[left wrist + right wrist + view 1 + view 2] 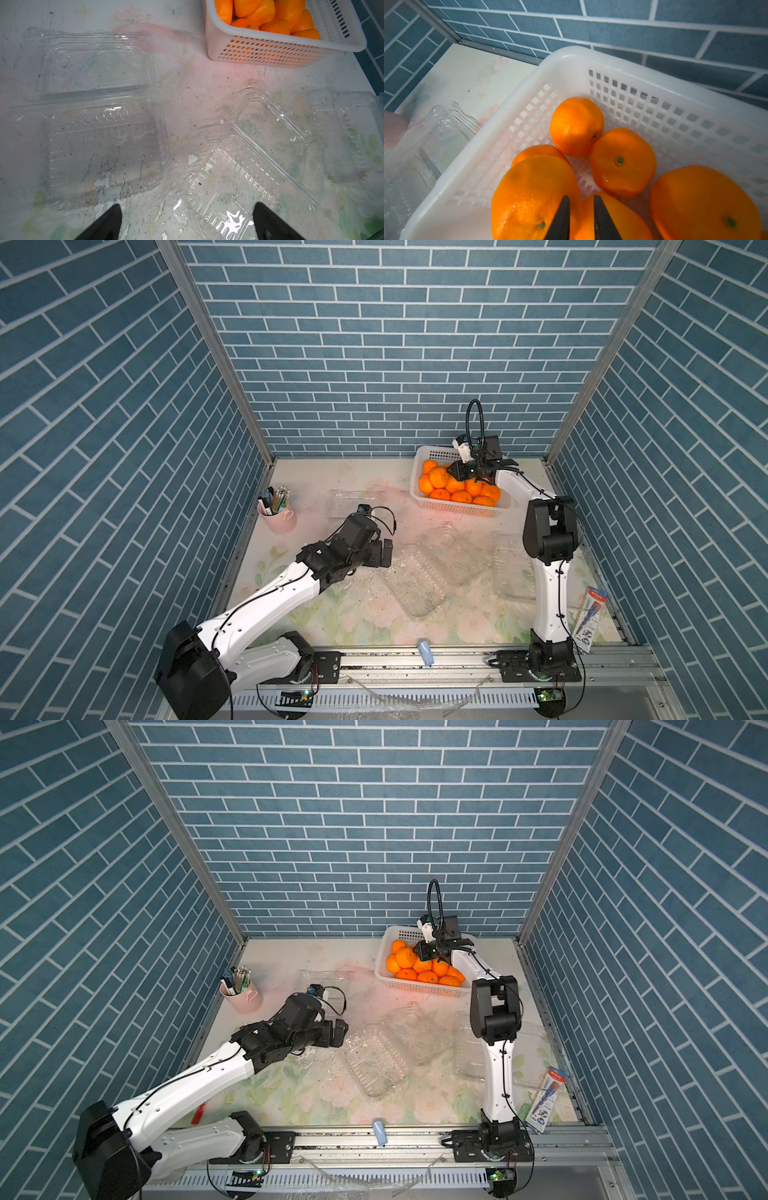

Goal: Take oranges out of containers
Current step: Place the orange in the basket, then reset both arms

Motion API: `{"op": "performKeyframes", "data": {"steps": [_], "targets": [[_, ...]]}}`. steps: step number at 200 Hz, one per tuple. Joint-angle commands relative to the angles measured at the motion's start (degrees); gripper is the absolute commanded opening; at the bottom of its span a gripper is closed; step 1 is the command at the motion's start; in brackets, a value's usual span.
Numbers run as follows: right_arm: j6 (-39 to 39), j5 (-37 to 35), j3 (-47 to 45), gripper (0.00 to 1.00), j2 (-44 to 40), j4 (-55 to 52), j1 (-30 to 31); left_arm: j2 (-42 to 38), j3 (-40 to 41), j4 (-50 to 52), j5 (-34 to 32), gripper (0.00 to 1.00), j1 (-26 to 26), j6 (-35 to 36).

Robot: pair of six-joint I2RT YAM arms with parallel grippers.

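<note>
Looks basically done: the small round bright oranges [439, 477] all sit in the white perforated plastic basket [457, 512] right under the right pincer [580, 199], open just a crack and empty, while the wide-open, empty left pincer [188, 207] hangs over three empty clear plastic clamshell containers [104, 149].

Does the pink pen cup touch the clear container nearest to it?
Apart. Both top views show a strip of bare table between the pink cup and the nearest clear container.

Bare table [332, 622] in front; containers [417, 585], basket [457, 510], cup [282, 522] beyond.
</note>
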State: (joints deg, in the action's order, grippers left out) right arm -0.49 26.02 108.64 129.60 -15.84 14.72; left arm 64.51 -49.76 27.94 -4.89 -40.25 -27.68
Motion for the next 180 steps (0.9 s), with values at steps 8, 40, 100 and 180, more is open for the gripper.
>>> {"op": "performKeyframes", "data": {"steps": [8, 40, 100, 180], "targets": [[-1.00, -0.89, -3.48, 0.26, -3.37, -0.06, 0.66, -0.29, -0.71, 0.05, -0.54, 0.99, 0.18, -0.06], [2.69, -7.00, -5.98, 0.35, -9.89, -1.80, 0.66, -0.37, -1.95, 0.85, -1.80, 0.99, 0.23, 1.52], [4.85, -18.52, -19.67, 0.94, -28.35, -2.72, 0.66, -0.91, -3.96, 0.67, -10.00, 0.99, 0.39, 8.04], [5.31, -39.72, -55.59, 0.99, -60.01, 11.50, 0.66, -9.74, 8.05, -13.22, -23.59, 0.99, 10.89, 13.47]]}}
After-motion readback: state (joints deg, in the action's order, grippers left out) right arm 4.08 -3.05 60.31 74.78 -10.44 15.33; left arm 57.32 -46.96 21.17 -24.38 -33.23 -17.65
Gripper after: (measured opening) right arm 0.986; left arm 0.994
